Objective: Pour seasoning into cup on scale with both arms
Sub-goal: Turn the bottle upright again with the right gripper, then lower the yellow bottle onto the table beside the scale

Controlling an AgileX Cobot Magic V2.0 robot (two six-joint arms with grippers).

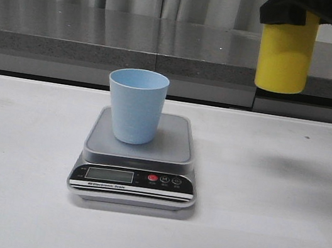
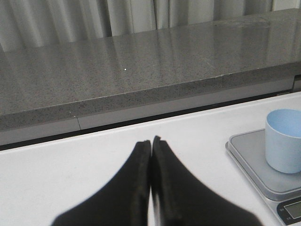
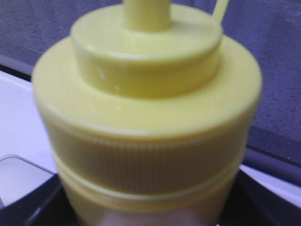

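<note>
The pale blue cup (image 1: 135,105) stands upright on the platform of the silver-grey scale (image 1: 135,168), mid-table; the cup (image 2: 283,146) and scale (image 2: 256,162) also show in the left wrist view. High at the back right, the yellow seasoning bottle (image 1: 286,52) hangs in the air, held by my right gripper (image 1: 299,12) shut around its upper part. Up close, the ribbed bottle collar (image 3: 146,117) fills the right wrist view between the black fingers. My left gripper (image 2: 151,141) is shut on nothing, high over the table to the left of the scale.
A grey stone ledge (image 1: 103,40) runs along the back of the white table (image 1: 275,231), with curtains behind it. The scale's black panel faces the front edge.
</note>
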